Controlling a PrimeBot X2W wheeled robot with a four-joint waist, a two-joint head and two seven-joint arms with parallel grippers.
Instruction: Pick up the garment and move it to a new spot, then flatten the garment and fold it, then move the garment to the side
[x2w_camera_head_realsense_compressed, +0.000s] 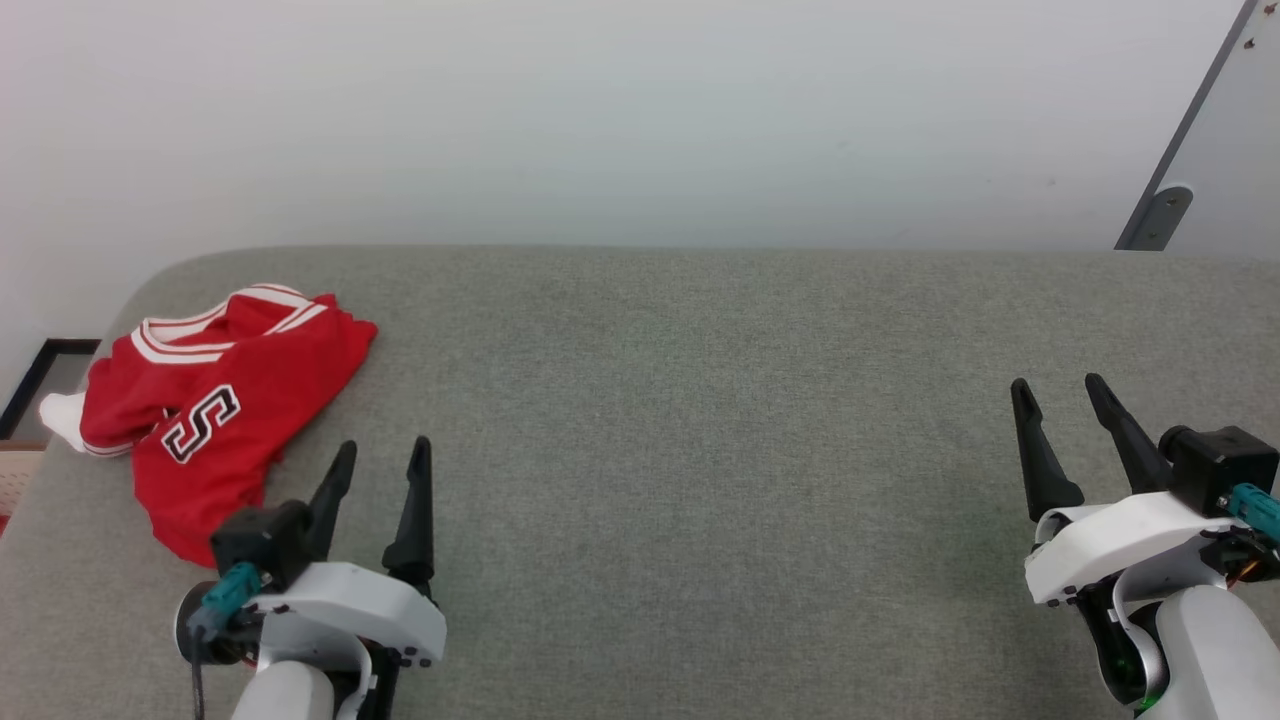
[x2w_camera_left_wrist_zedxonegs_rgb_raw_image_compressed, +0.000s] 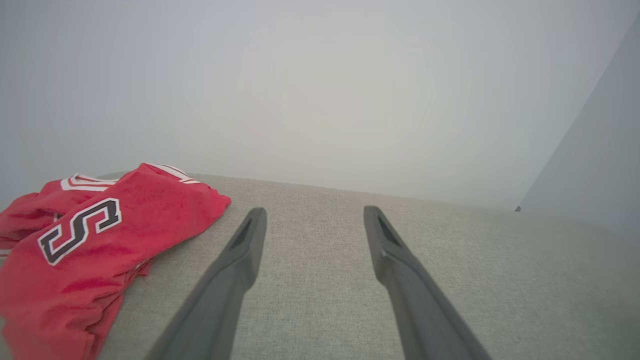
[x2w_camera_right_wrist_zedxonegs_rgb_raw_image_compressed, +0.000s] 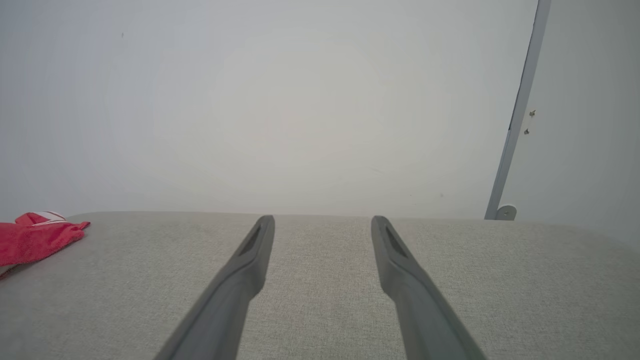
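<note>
Grey padded top (x2w_camera_head_realsense_compressed: 700, 450) against a pale wall (x2w_camera_head_realsense_compressed: 640, 120). At nine o'clock, near the top's left edge, shirt (x2w_camera_head_realsense_compressed: 230, 400) in a crumpled heap, letter S up. Just beside it at seven o'clock, left gripper (x2w_camera_head_realsense_compressed: 385, 443), fingers spread, holding nothing. Well apart at four o'clock, right gripper (x2w_camera_head_realsense_compressed: 1055, 381), likewise spread and empty. Seemingly at step one, pick-up not yet begun. Next: swing left toward ten o'clock, drop over a fold, pinch.

The left gripper (x2w_camera_head_realsense_compressed: 385, 443) and right gripper (x2w_camera_head_realsense_compressed: 1055, 381) each have two long, tapering black fingers (x2w_camera_head_realsense_compressed: 413, 510), a glossy white wrist shell (x2w_camera_head_realsense_compressed: 350, 600), a black camera block (x2w_camera_head_realsense_compressed: 262, 540) and a teal plug (x2w_camera_head_realsense_compressed: 228, 590).
</note>
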